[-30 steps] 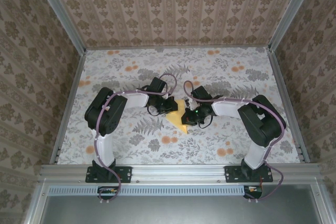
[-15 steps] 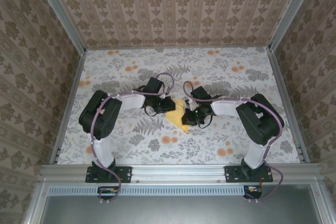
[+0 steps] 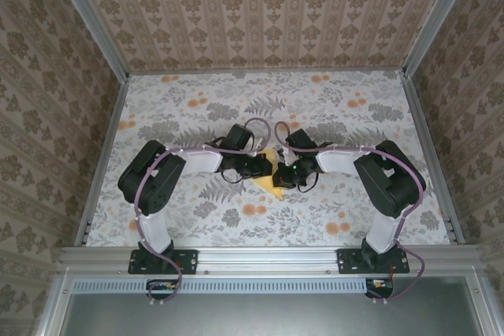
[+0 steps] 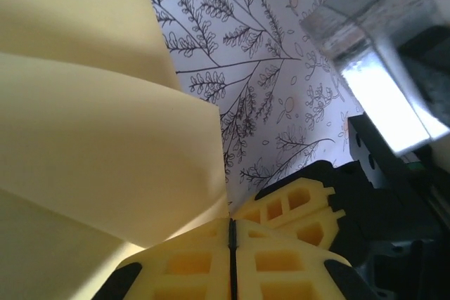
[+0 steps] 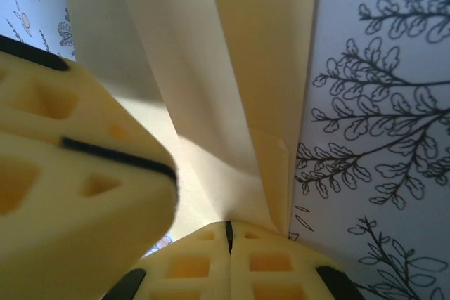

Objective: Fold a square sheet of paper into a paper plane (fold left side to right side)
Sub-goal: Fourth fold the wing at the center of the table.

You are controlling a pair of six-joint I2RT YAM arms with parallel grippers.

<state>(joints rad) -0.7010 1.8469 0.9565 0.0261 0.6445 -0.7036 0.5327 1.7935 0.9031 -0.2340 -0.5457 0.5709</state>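
The square sheet of paper (image 3: 272,186) is pale yellow and creased into layered flaps, lying mid-table between the two grippers. My left gripper (image 3: 265,168) comes at it from the left, my right gripper (image 3: 283,176) from the right, tips almost touching. In the left wrist view the left gripper (image 4: 230,244) is shut, and the paper's flaps (image 4: 91,138) run into its seam; the right gripper's fingers (image 4: 299,209) sit just beside it. In the right wrist view the right gripper (image 5: 227,235) is shut where the paper's creases (image 5: 239,68) converge, and the left gripper's fingers (image 5: 70,180) are close on the left.
The table (image 3: 331,108) has a floral fern-print cover with small orange blotches (image 3: 253,210). Patterned walls and metal rails (image 3: 102,155) close in the left, right and back. Both arms bend inward over the table's middle.
My left gripper has moved right, closer to the right gripper, and now covers more of the paper. The right gripper has stayed in place.
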